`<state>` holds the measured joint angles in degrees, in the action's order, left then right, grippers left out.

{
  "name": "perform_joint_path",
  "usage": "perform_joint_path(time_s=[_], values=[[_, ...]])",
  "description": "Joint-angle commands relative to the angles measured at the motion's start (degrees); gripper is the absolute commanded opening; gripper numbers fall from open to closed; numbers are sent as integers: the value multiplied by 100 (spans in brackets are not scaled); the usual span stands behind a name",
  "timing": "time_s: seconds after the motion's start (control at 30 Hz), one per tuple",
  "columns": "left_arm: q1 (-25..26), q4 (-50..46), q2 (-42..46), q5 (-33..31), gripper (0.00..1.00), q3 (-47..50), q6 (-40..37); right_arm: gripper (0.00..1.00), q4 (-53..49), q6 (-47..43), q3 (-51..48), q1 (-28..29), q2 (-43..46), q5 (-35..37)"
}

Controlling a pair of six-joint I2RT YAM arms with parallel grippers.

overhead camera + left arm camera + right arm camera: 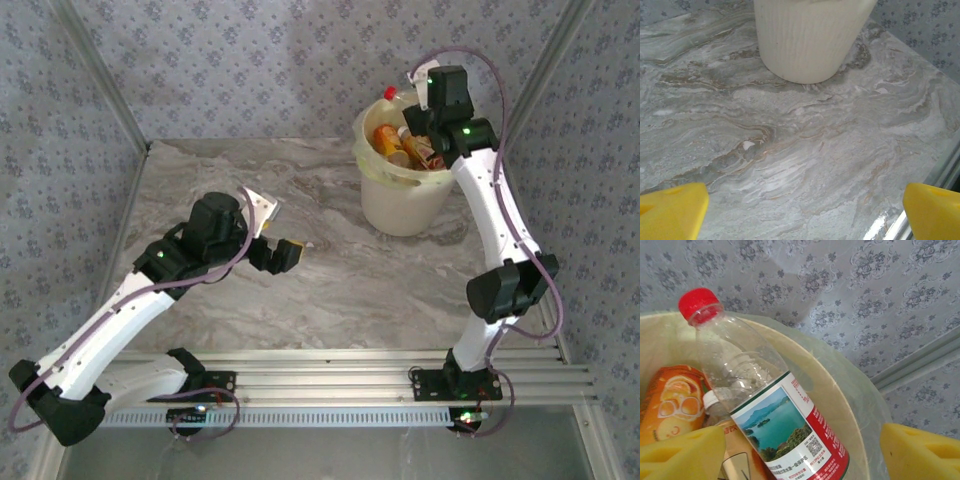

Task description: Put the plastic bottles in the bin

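I am seeing the bin point(400, 205) near the counter's point(330, 290) far right corner, bottles point(385, 138) inside. The right wrist view is showing a red-capped bottle point(755, 385) between the wide-parted jaws of my right gripper point(800, 450); my left gripper point(805, 205) is hanging wide over the counter.

Count from my side.

- Bin point(400, 205): one.
- Bottles: three I can tell apart, all inside the bin:
  - one red-cap bottle point(740, 375)
  - one orange bottle point(672, 400)
  - one white-cap bottle point(712, 401), between those two
- Anything lower in the bin is hidden, so three is a floor, not a total.
- Caps on show: two, one red and one white.
- Arms point(120, 320): two.
- Grippers: two, my left gripper point(805, 212) and my right gripper point(800, 455).
- Yellow fingers point(670, 210): four, two per gripper.
- Table point(790, 150) under the bin: one.
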<state>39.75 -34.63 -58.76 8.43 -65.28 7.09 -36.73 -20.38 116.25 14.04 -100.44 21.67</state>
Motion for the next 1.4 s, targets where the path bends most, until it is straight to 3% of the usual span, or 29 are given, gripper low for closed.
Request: perform_joint_path(time_s=[0.0, 0.27, 0.6, 0.8, 1.03, 1.2, 1.37], values=[[-147, -133, 98, -201, 100, -9, 18, 84, 78, 379, -115, 20, 513, -366], [-716, -653, -206, -641, 100, -152, -382, 87, 149, 1572, -1120, 32, 1678, -1470], [-1816, -1135, -1040, -1118, 100, -561, -560, 96, 1228, 3325, -3350, 46, 3539, -4049], [-2294, -1195, -1713, -1693, 100, -833, -549, 100, 1658, 3952, -4366, 114, 4072, -5355], [-2997, -1013, -2544, -1926, 99, -1008, -646, 100, 2179, 4637, -5727, 393, 4697, -5735], [-3623, -862, -3259, -1753, 97, -1227, -593, 100, 2521, 4980, -6571, 844, 4970, -5504], [-3793, -709, -3991, -1721, 95, -1506, -715, 100, 2653, 5036, -6887, 1257, 4932, -5159]])
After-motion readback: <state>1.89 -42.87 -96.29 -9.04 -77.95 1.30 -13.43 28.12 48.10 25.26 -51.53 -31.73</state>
